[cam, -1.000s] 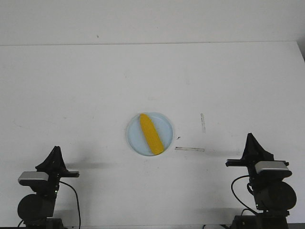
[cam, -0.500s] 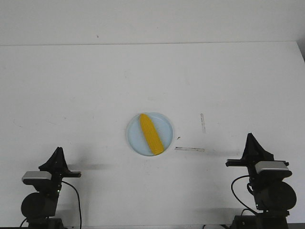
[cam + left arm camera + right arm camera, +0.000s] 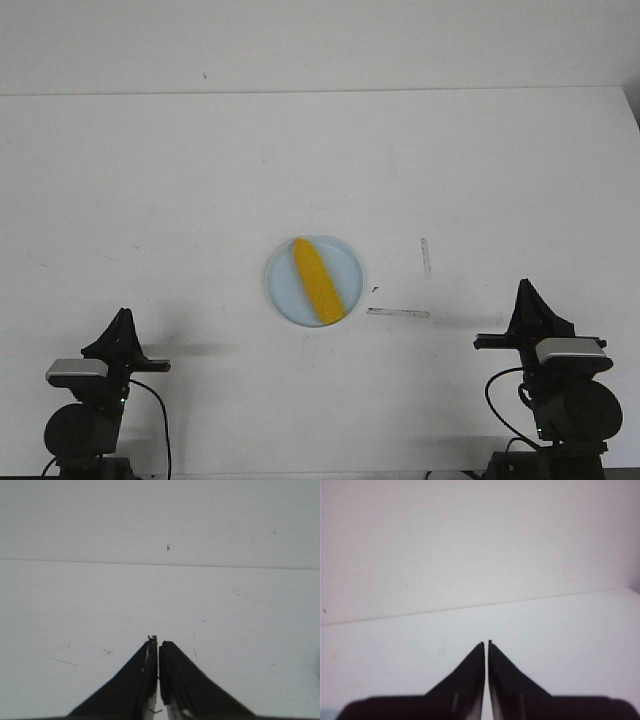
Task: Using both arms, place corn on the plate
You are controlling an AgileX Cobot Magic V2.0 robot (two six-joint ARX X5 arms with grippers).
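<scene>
The yellow corn (image 3: 317,280) lies diagonally on the pale blue plate (image 3: 282,289) in the middle of the white table. My left gripper (image 3: 122,316) sits folded back at the near left, far from the plate, shut with nothing in it. My right gripper (image 3: 522,286) is folded back at the near right, also shut and empty. In the left wrist view the left gripper (image 3: 158,643) shows its two black fingers pressed together over bare table. The right wrist view shows the right gripper (image 3: 486,642) likewise closed. Neither wrist view shows the corn, only an edge of the plate.
Two thin strips of tape (image 3: 398,313) (image 3: 426,257) lie on the table right of the plate. The table's far edge (image 3: 320,92) meets a white wall. Black cables hang by both arm bases.
The left arm settled slightly lower and to the right during the first half second, then stayed still. The corn, plate and right arm have not moved.
</scene>
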